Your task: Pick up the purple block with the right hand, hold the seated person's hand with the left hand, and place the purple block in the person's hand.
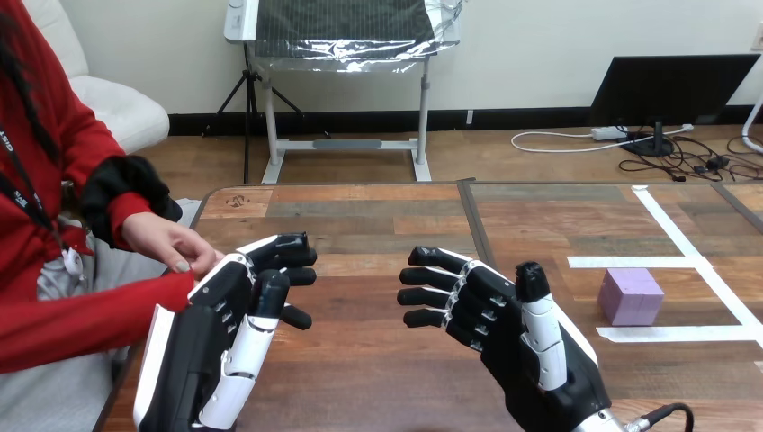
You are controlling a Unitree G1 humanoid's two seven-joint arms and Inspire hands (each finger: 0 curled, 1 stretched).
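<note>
Two empty hands, so my read is we're at step one: getting hold of the block.

The wooden table carries everything. The left hand is up by the table's left edge with its fingers loosely bent around nothing. The right hand hangs mid-table toward the front edge, fingers relaxed and a bit curved, thumb up, nothing in it either.

The person's hand is at the left edge, right against the back of the left hand. Whether the fingertips actually touch it, I can't tell. Nothing is wrapped around it in any case.

The purple block sits flat close to the table's right edge, well apart from the right hand and off to its right. It's tucked between strips of white tape stuck flat on the wood.

How I'd do it:
- Swing the right hand toward the right edge and spread the fingers wider first.
- Settle the thumb on one flat face and the fingers on the opposite face.
- Squeeze square, not on a corner.

Nothing stands between hand and block, and the tape is flush, so no snag there. The real risk, I think, is nudging the cube toward the right edge before the pinch closes.
</note>
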